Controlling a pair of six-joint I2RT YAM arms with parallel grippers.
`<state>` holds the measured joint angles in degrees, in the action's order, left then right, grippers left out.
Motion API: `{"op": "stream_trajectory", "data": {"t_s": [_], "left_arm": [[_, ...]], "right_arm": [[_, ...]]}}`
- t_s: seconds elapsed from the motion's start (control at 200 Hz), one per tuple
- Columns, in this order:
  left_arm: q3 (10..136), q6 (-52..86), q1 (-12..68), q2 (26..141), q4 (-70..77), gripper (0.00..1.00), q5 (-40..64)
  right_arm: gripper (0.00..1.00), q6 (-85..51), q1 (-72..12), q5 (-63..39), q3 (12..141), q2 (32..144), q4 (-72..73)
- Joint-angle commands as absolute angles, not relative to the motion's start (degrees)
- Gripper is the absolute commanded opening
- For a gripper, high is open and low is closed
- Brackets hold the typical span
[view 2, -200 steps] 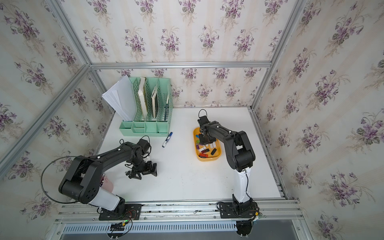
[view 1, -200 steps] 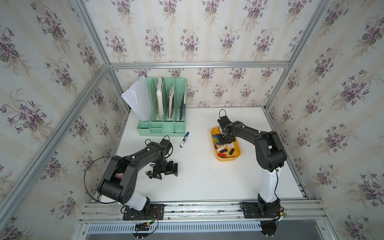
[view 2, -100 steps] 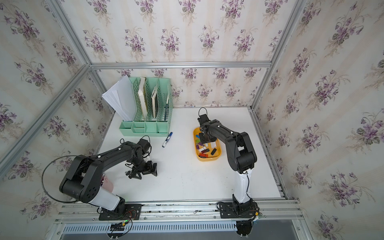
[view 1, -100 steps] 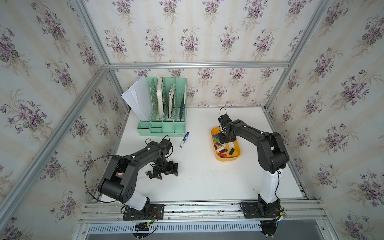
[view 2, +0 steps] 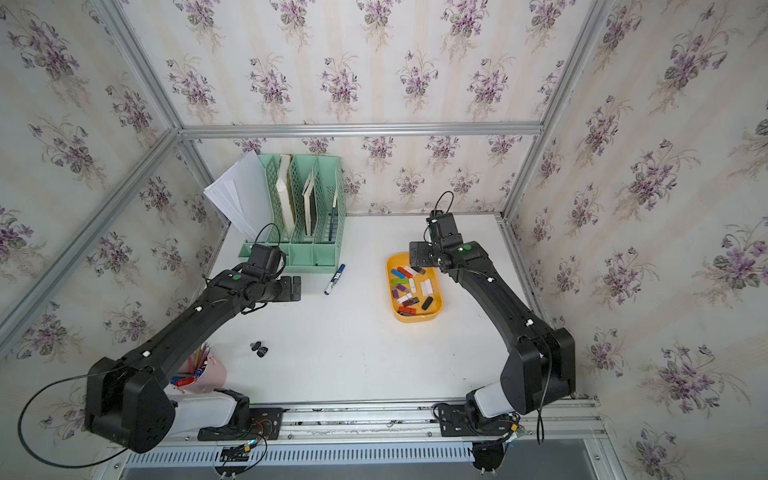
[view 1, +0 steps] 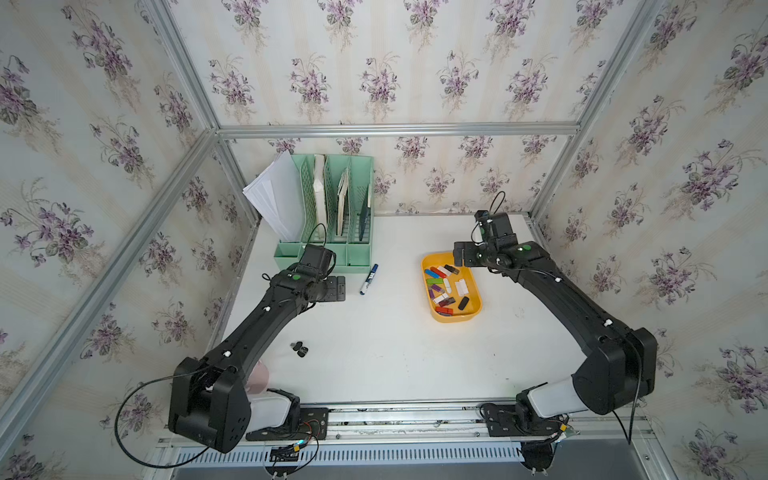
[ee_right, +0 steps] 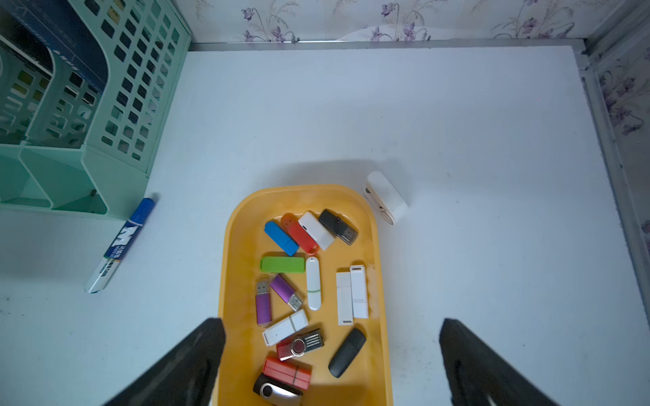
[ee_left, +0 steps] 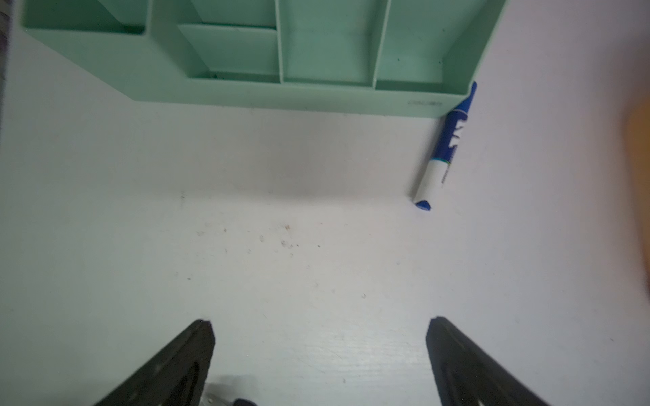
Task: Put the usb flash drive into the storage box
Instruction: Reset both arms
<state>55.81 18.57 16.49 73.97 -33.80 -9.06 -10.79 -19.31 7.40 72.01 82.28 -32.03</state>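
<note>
- A two-armed robot cell is shown from above and from both wrists, with a white bench (ee_left: 316, 218) enclosed by floral-papered walls.
- The right end effector (ee_right: 330, 321) is seen released. Its two black fingers are spread wide and nothing is held between them.
- A second ago those fingers were nearly closed over the same spot, so a drive is judged to have just been let go.
- Directly beneath and just ahead of it lies the shallow yellow-orange plastic storage box (ee_right: 235, 246), rectangular with rounded corners and no lid.
- Inside the box a scatter of small usb flash drives (ee_right: 282, 264) is seen, in blue, red, white, green, purple and black. Which one was dropped last cannot be told.
- Beyond the box's far corner from that end effector, a small white clip-like object (ee_right: 385, 197) rests on the bench just beside the rim. Whether it is a drive cannot be told.
- The left end effector (ee_left: 319, 321) is likewise released and empty, over bare bench.
- Just ahead of it stands the mint-green plastic file organizer (ee_left: 246, 95).
- A blue-and-white marker pen (ee_left: 445, 147) lies between the two end effectors, one end at the organizer's corner.
- Behind the left end effector, toward its arm's base, two tiny black pieces (view 1: 300, 349) lie on the bench, too small to identify.
- The placing of this drive is judged done. More fetching is left only if those stray items are drives.
</note>
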Motion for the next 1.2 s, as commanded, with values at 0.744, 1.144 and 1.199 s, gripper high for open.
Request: {"op": "stream_trajectory", "data": {"t_s": [0.744,1.144,1.199], "left_arm": [[22.6,-2.8,5.6,82.1,43.3,0.99,-12.8],[24.5,0.4,2.4,85.6,41.8,0.99,-11.5],[24.2,0.7,2.4,85.6,42.4,0.99,-12.5]], "right_arm": [[1.0,0.2,-9.4,25.5,21.5,73.4,45.0],[1.0,0.0,-6.3,15.3,11.1,88.8,77.8],[1.0,-0.8,-6.1,17.0,11.4,88.3,76.6]]}}
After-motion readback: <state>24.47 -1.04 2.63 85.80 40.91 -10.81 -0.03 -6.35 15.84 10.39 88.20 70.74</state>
